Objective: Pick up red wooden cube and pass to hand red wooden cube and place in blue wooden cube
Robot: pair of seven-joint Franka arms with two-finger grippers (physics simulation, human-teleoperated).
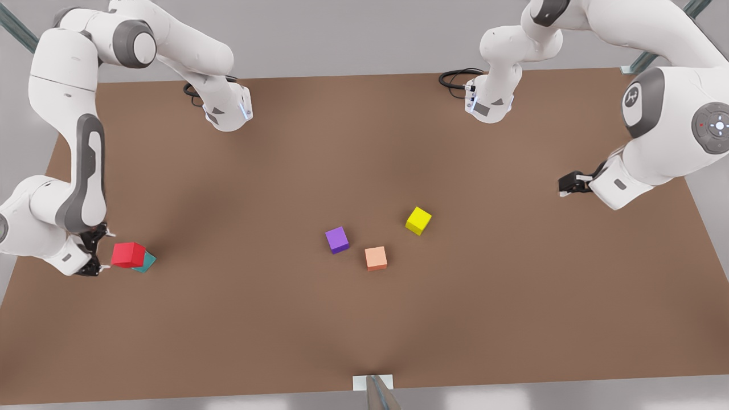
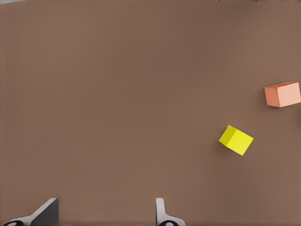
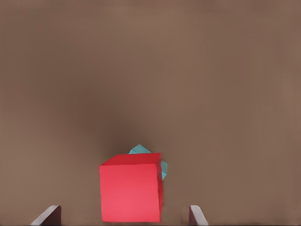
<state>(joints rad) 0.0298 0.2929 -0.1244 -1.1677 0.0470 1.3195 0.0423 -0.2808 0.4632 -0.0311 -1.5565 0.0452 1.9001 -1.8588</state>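
Brown tabletop (image 1: 364,319) has loads of free space. Right gripper (image 1: 101,250) sits at the front view's left edge, fingers spread wide, gripping nothing; red wooden cube (image 1: 128,254) sits on the blue wooden cube (image 1: 146,262) just beyond its fingertips. Purple cube (image 1: 337,240), salmon cube (image 1: 376,258), yellow cube (image 1: 418,220) cluster mid-table. Left gripper (image 1: 571,183) waits open, empty, near the right edge.

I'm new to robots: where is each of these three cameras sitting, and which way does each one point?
Front view: high above, looking down on the brown table, both white arms and five cubes.
Left wrist view: on the left gripper, facing the table; open fingertips, yellow cube, salmon-orange cube.
Right wrist view: on the right gripper, fingertips apart either side of the red wooden cube atop the blue wooden cube.
Shared: front and left wrist views both show the yellow and salmon-orange cubes.
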